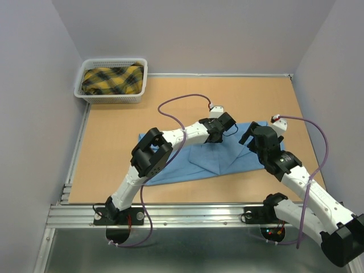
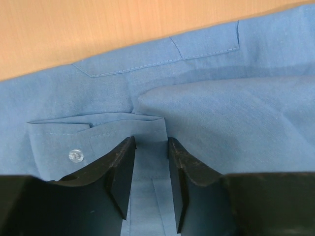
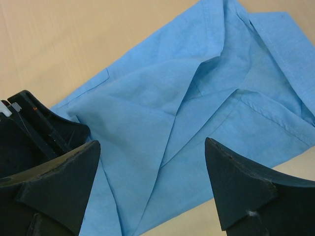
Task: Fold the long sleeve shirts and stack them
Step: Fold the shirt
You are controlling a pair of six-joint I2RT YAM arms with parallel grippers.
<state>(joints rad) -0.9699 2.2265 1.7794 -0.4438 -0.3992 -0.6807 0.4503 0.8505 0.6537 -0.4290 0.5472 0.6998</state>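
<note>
Shirt (image 1: 199, 162) lies flat-ish mid surface (image 1: 114, 142), light blue, partly folded w/ creases. Its long axis runs L-R across the surface, slightly diagonal: L end nearer the arm bases, R end farther. Key relation: L fingers (image 1: 218, 132) sit down on the shirt, in from its far edge, R of its middle. In the L wrist view a narrow sleeve strip (image 2: 150, 169) runs straight btwn them, lengthwise along the fingers, w/ the cuff (image 2: 59, 142) and its button (image 2: 75, 156) just beside the L-hand finger. L fingers are abt half-closed either side of that strip; can't tell if they pinch it or only straddle it. R fingers (image 1: 253, 136) hover over the shirt's R end, spread wide, holding nothing, cloth below and apart from them. So the L arm is the one on the sleeve and the R is nearer the R end. Judgement: the coming move is prob. a pinch and lift of the sleeve at the cuff, then a carry across the body. Room: bare surface beyond the far edge and to the L, less on the R side, walls on 3 sides. Basket (image 1: 111, 98) w/ plaid cloth (image 1: 112, 79) sits in the far-L corner, well apart.
</note>
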